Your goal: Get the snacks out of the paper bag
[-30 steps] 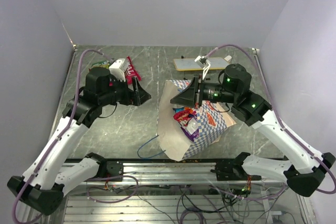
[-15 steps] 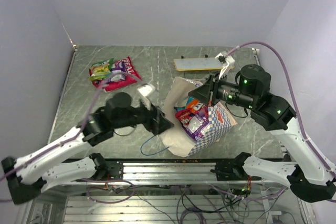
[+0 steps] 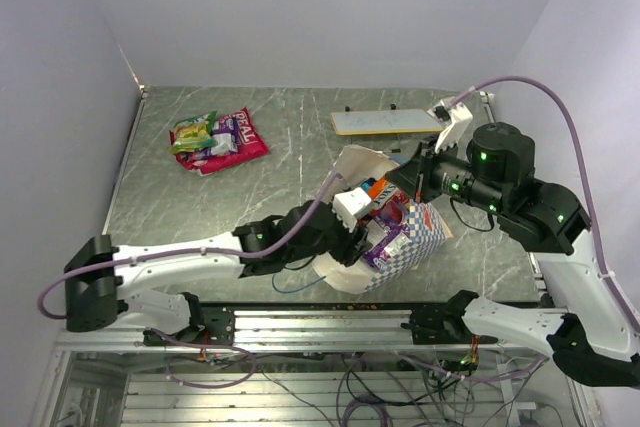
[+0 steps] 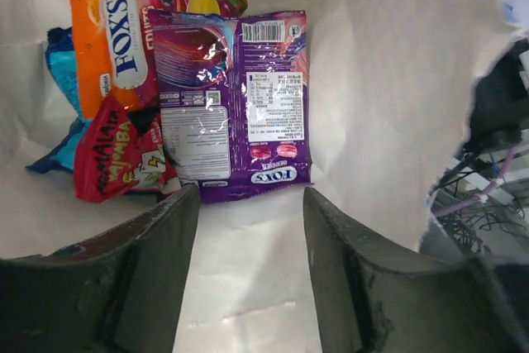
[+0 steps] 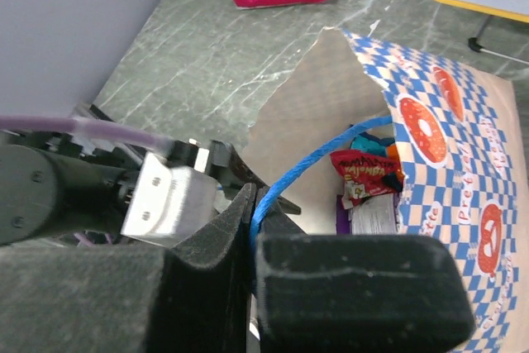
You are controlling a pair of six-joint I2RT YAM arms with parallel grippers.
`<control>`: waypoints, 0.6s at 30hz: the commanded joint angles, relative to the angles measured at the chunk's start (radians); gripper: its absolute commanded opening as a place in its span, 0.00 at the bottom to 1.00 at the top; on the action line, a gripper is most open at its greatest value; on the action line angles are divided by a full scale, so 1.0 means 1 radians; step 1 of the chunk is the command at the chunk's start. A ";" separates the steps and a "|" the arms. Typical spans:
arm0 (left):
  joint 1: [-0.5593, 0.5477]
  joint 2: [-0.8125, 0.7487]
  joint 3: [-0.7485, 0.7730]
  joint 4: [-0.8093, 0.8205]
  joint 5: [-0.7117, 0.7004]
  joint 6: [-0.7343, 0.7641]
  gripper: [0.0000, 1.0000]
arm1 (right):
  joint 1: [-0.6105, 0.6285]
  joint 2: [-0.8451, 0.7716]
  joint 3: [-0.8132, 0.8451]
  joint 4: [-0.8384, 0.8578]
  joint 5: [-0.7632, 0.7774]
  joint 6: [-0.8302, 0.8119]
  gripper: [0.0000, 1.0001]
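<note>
The blue-and-white checkered paper bag (image 3: 415, 242) lies tilted with its mouth toward the left. My right gripper (image 3: 418, 169) is shut on its blue cord handle (image 5: 318, 159) and holds the mouth open. My left gripper (image 3: 368, 219) is open and empty inside the bag's mouth, and in its wrist view (image 4: 250, 196) it is just short of the snacks. Inside lie a purple packet (image 4: 231, 105), an orange packet (image 4: 116, 39), a red packet (image 4: 116, 159) and a blue packet (image 4: 58, 64). The red packet also shows in the right wrist view (image 5: 364, 175).
A pile of red-pink and green-yellow packets (image 3: 215, 137) lies on the table at the back left. A flat cream board (image 3: 385, 122) on black feet stands behind the bag. A loose blue cord (image 3: 285, 285) lies near the front edge.
My left arm swung from the back-left pile across to the bag and reached into its mouth. My right gripper drew the handle up and to the right, opening the bag wider.
</note>
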 commanded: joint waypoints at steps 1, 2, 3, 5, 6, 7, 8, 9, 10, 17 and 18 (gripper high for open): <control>-0.009 0.118 0.042 0.109 -0.033 0.024 0.60 | 0.002 -0.035 -0.016 0.023 0.052 0.037 0.00; -0.010 0.153 0.061 0.099 -0.042 0.011 0.58 | 0.002 -0.034 -0.025 0.038 0.043 0.048 0.00; -0.010 0.184 0.075 0.092 -0.049 0.002 0.56 | 0.002 -0.030 -0.027 0.046 0.035 0.054 0.00; -0.012 0.236 0.096 0.092 -0.062 -0.005 0.54 | 0.001 -0.015 -0.021 0.044 0.030 0.057 0.00; -0.012 0.259 0.104 0.093 -0.080 -0.012 0.54 | 0.002 -0.010 -0.017 0.039 0.031 0.055 0.00; -0.013 0.284 0.115 0.093 -0.098 -0.016 0.54 | 0.001 -0.006 -0.012 0.035 0.030 0.055 0.00; -0.012 0.306 0.127 0.088 -0.109 -0.014 0.55 | 0.002 -0.005 -0.009 0.032 0.030 0.051 0.00; -0.013 0.326 0.141 0.087 -0.118 -0.013 0.56 | 0.002 -0.007 -0.006 0.029 0.030 0.049 0.00; -0.012 0.346 0.155 0.088 -0.126 -0.014 0.60 | 0.002 -0.008 -0.005 0.027 0.032 0.047 0.00; 0.006 0.525 0.303 0.023 -0.127 -0.047 0.81 | 0.002 -0.018 0.000 0.016 0.030 0.026 0.00; 0.012 0.548 0.341 -0.019 -0.133 -0.059 0.82 | 0.002 -0.018 0.002 0.017 0.031 0.024 0.00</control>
